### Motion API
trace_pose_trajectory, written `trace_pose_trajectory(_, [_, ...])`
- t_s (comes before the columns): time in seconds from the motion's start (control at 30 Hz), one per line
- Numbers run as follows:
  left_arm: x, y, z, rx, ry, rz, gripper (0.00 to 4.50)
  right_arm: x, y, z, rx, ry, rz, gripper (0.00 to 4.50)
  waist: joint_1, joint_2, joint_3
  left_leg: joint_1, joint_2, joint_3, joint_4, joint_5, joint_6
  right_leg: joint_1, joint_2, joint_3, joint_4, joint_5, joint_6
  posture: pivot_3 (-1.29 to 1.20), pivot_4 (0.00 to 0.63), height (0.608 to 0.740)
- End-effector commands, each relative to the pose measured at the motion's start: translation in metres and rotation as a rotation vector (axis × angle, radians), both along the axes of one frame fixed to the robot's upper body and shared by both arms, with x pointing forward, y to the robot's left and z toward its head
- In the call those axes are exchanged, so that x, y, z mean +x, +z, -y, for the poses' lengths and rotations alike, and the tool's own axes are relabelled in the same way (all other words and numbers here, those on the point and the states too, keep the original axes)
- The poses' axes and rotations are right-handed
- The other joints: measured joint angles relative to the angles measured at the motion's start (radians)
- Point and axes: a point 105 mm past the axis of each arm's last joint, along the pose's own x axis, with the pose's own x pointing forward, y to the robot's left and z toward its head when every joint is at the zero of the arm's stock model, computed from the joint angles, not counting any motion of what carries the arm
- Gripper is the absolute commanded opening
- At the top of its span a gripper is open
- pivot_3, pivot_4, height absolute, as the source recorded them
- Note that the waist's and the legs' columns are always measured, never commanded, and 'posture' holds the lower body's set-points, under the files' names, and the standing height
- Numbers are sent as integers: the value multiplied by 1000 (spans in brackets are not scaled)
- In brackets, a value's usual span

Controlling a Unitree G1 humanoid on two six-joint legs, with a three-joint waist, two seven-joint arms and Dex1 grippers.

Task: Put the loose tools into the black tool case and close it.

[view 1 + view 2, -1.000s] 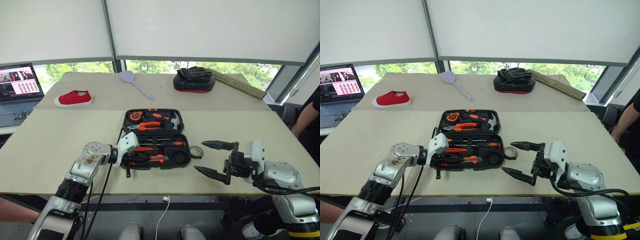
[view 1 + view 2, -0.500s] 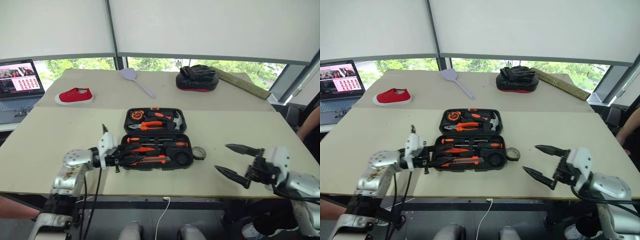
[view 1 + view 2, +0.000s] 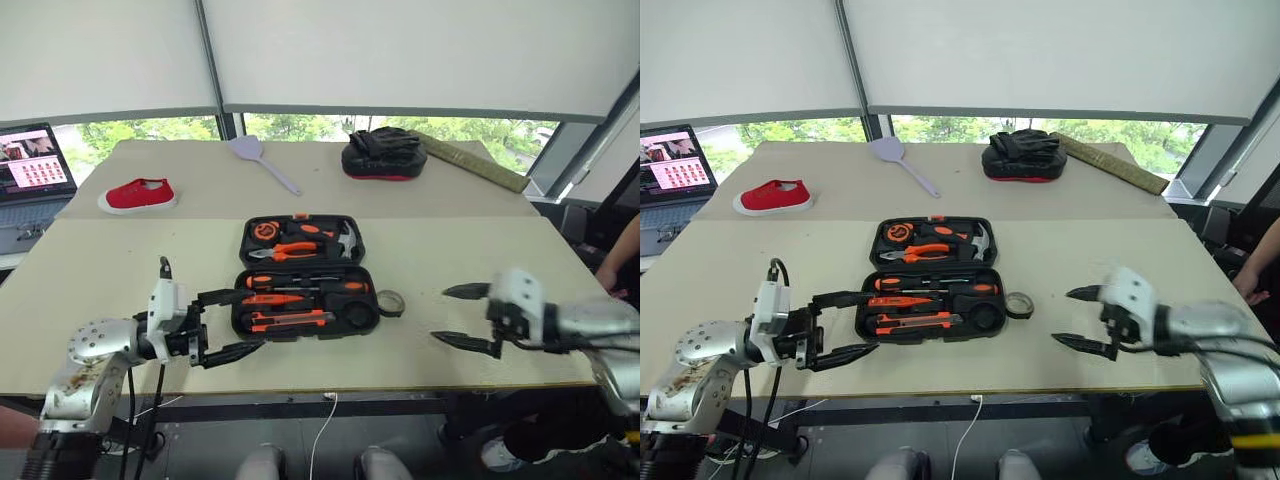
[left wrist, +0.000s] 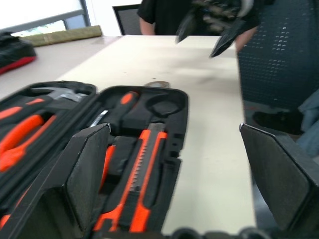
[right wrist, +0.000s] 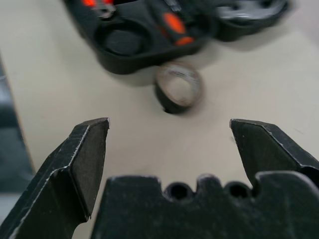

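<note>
Now the black tool case (image 3: 303,278) is lying open near the middle of the bench (image 3: 90,270), its hinge and long axis running side to side, and the orange-handled tools in it are lying the same way. Just beside its right end the tape roll (image 3: 391,302) is sitting loose. Since a second ago the left tool (image 3: 228,322) has been pulling out of the case and spreading wide, while the right tool (image 3: 462,315), fingers apart, has been drifting right, away from the roll.

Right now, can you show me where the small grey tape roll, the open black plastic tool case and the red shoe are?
small grey tape roll (image 3: 391,302), left eye view, on its ring.
open black plastic tool case (image 3: 243,244), left eye view, on its lid's left rim.
red shoe (image 3: 137,195), left eye view, on its upper.
</note>
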Motion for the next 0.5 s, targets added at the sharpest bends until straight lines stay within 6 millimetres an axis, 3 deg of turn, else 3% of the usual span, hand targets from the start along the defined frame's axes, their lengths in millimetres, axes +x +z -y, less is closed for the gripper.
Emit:
trace_pose_trajectory(0.03, [-2, 11, 8, -14, -28, 44, 4453, 7, -5, -17, -89, 57, -106, 4500, 3, 0, 0, -3, 0, 1, 0, 1, 2, -2, 0, 0, 0, 0, -1, 0, 150, 740])
trace_pose_trajectory(0.13, [-2, 9, 8, -4, -22, 36, 4453, 15, -16, -26, -187, 90, -154, 4500, 9, 0, 0, -12, -1, 2, 0, 1, 4, -11, 0, 1, 0, 5, 0, 0, 150, 740])
trace_pose_trajectory(0.3, [-4, 5, 9, 13, -18, 30, 4453, 30, -17, -43, -245, 105, -165, 4500, 12, 0, 0, -17, -2, 3, 0, 1, 5, -15, 1, 1, 1, 6, 3, 0, 150, 740])
trace_pose_trajectory(0.4, [-5, 5, 9, 13, -17, 34, 4500, 35, -20, -46, -283, 113, -169, 3789, 15, -1, 0, -17, -2, 3, 1, 1, 5, -15, 1, 0, 1, 6, 3, 0, 150, 740])
trace_pose_trajectory(0.5, [-5, 5, 9, 14, -15, 39, 4500, 39, -19, -51, -285, 115, -160, 2742, 16, -1, 0, -17, -1, 3, 3, 1, 5, -15, 1, 0, 1, 7, 4, 0, 150, 740])
